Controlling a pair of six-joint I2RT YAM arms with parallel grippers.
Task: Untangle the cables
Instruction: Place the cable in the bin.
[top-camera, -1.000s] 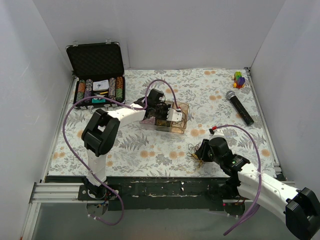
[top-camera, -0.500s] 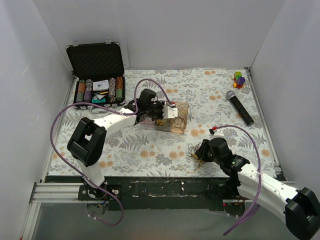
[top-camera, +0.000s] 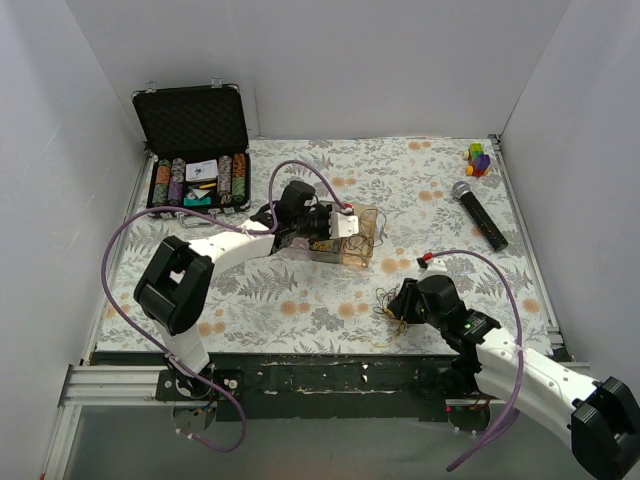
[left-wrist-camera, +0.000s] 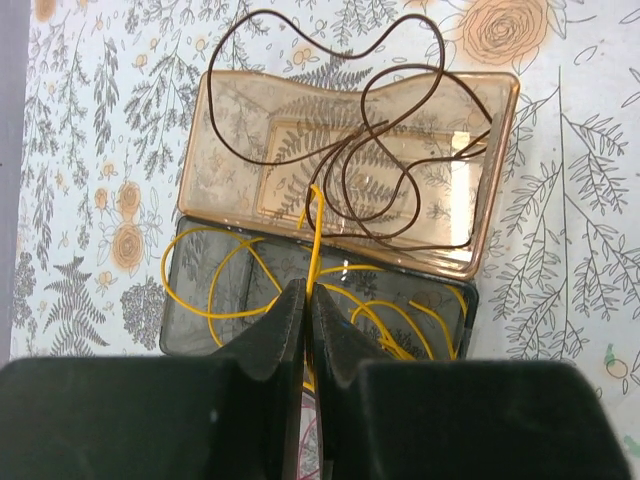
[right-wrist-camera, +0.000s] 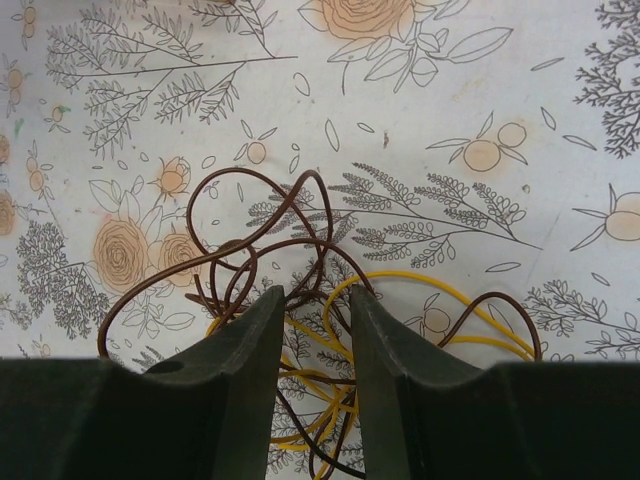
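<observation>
Left hand (left-wrist-camera: 305, 300) pinched shut on yellow wire (left-wrist-camera: 316, 232), just beside amber tray (left-wrist-camera: 497, 180); likely sorting strands by colour. Tangled cables (right-wrist-camera: 300, 250) on bench, well apart from tray. Right hand (right-wrist-camera: 312, 300) narrow, straddling them.

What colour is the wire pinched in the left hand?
Yellow; the wire shows best in the left wrist view.

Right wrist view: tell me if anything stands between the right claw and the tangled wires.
Nothing visible does. The right claw is open directly over the tangled wires, brown and yellow strands running between its fingers on the floral table.
</observation>
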